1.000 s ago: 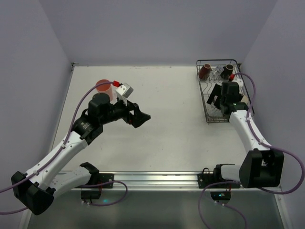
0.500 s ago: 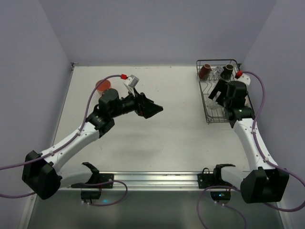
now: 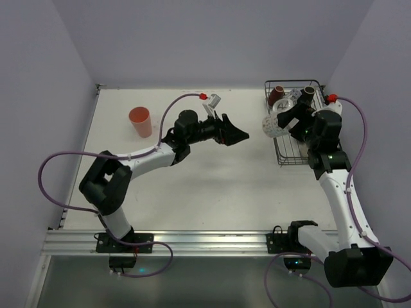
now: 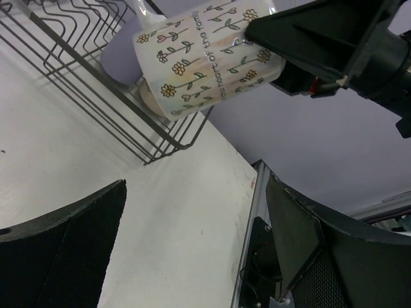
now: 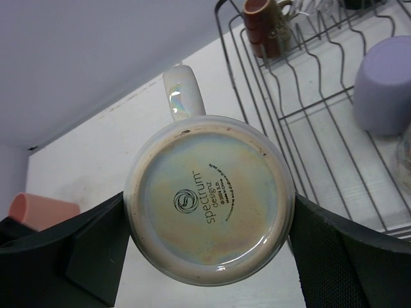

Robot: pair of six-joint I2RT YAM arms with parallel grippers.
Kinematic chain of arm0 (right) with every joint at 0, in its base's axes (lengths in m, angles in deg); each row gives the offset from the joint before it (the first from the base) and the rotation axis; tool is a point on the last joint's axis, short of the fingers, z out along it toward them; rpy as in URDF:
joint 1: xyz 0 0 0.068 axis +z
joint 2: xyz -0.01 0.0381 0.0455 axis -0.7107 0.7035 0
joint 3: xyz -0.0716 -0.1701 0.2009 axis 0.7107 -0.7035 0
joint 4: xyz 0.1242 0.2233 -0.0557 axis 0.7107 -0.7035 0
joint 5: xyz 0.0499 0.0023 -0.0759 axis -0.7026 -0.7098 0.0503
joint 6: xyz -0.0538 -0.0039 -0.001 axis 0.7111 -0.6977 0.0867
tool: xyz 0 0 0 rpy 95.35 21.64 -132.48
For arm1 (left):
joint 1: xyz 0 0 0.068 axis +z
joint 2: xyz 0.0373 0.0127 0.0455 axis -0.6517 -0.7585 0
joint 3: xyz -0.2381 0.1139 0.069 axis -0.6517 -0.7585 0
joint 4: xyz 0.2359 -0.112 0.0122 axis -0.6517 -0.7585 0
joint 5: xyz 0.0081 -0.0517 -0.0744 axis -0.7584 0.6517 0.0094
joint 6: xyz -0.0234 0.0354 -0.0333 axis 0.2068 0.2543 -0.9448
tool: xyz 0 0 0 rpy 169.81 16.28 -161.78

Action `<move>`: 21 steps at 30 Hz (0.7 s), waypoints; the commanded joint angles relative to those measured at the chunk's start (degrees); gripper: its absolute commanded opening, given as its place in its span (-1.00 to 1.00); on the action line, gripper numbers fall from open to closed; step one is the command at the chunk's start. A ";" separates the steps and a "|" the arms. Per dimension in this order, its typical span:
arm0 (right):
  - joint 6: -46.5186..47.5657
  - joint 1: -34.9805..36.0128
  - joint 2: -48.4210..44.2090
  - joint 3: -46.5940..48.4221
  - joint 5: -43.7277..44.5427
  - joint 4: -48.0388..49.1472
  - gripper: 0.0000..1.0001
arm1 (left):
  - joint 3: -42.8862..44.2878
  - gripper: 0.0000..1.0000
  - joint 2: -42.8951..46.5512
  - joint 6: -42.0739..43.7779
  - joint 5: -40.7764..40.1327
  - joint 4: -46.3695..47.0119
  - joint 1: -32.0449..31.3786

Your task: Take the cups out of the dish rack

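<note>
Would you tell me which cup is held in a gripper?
The white flowered mug, clamped in the right gripper; the salmon tumbler stands on the table, the others sit in the rack.

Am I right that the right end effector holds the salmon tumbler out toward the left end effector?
Not quite: the right end effector holds the white flowered mug, per the right wrist view; the salmon tumbler stands on the table.
</note>
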 commanded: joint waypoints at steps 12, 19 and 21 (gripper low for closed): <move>-15.47 -0.02 -2.19 -1.14 -23.50 21.88 -0.01 | 9.05 0.80 -10.41 -9.74 4.52 22.34 0.13; -20.91 0.24 0.01 -5.27 -29.39 27.95 0.01 | 5.98 0.37 -9.89 -14.24 5.14 31.04 0.04; -22.59 0.59 1.24 -6.76 -31.85 31.19 0.01 | 5.18 0.23 -9.63 -16.25 4.87 35.26 0.13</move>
